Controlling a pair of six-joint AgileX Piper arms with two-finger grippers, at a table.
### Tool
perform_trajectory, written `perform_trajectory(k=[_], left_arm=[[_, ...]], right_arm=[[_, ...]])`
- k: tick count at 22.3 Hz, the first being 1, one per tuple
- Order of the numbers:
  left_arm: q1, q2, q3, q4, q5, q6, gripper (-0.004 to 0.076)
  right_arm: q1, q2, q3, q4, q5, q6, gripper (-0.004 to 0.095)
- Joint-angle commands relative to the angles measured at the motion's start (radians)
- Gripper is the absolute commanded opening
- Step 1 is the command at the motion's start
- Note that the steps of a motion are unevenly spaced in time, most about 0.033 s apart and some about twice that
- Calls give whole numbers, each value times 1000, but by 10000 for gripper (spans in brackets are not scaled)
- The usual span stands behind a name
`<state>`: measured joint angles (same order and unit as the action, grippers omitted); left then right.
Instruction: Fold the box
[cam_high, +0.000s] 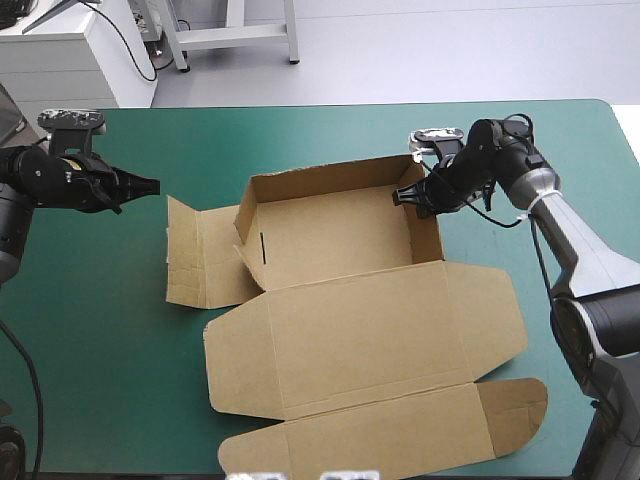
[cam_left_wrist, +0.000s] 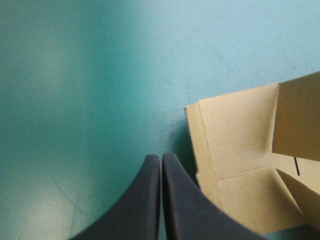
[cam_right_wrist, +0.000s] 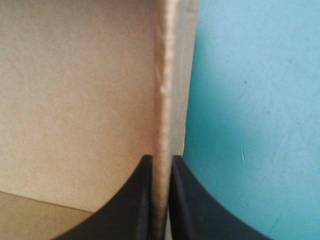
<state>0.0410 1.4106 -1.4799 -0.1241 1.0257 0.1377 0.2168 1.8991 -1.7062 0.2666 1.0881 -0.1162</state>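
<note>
Right arm (cam_high: 570, 235) is noted entering from the right edge of the high view, bent toward upper centre. The right gripper (cam_high: 408, 196) is clamped on the upright right-hand wall of the box (cam_high: 340, 300), with the board edge pinched between the black fingers (cam_right_wrist: 132, 205). Left arm (cam_high: 40, 180) is held at the left edge. The left gripper (cam_high: 150, 186) is pointed rightward, pressed together on nothing, just short of the flat side flap. The box is located mid-frame on the teal-green cover (cam_high: 90, 330), tray walls raised at upper centre and lid laid flat toward the lower edge.
</note>
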Motion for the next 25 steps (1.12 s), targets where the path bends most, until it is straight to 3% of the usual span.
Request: perform_trajectory(k=[1,3,6,8,11,14,18,25], left_arm=[[1,-32,-33,-23,-43,4,-1],[1,-32,-33,-18,-40,4,-1],[1,-32,-33,-20,-38,4,-3],[1,-32,-33,-20,-36,4,-3],[1,-32,-33,-20,-44,4,-3],[1,-32,-33,-20,-46,-3,-6],[1,-32,-33,-20,-34,-3,-6],[1,-32,-33,-23,-36,-3,-8]], right_arm=[[2,-32,-29,9,-60,-6,268],[2,-32,-71,9,-65,-6,361],[2,-33,-206,-27,29,-6,367],[2,-35,-332,-102,157,-6,367],[2,-56,-412,-140,148,-7,366],[2,-56,-378,-114,157,46,366],[2,-54,-265,-20,157,-15,366],[2,-53,-153,-59,153,-22,328]])
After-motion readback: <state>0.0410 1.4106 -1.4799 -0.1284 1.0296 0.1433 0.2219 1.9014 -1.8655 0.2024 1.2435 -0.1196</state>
